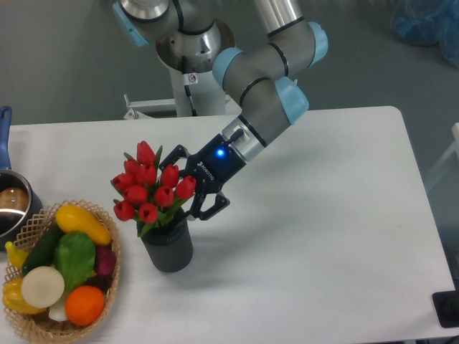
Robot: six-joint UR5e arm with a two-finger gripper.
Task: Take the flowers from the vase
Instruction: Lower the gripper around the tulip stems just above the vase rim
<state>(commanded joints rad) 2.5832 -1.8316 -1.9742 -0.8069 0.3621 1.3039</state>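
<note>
The flowers [145,189], red tulip buds with green leaves, stand in the dark ribbed vase [169,249] at the table's front left. They lean a little to the left. My gripper [186,185] comes in from the right at bud height and is open. One finger [174,153] shows behind the bunch and the other [208,210] in front, just above the vase's mouth. The rightmost buds lie between the fingers, and some of them hide the inner parts of the jaws.
A wicker basket [112,276] of toy fruit and vegetables sits at the front left, close to the vase. A metal pot [11,206] with a blue handle [4,130] is at the left edge. The arm's base stands behind the table.
</note>
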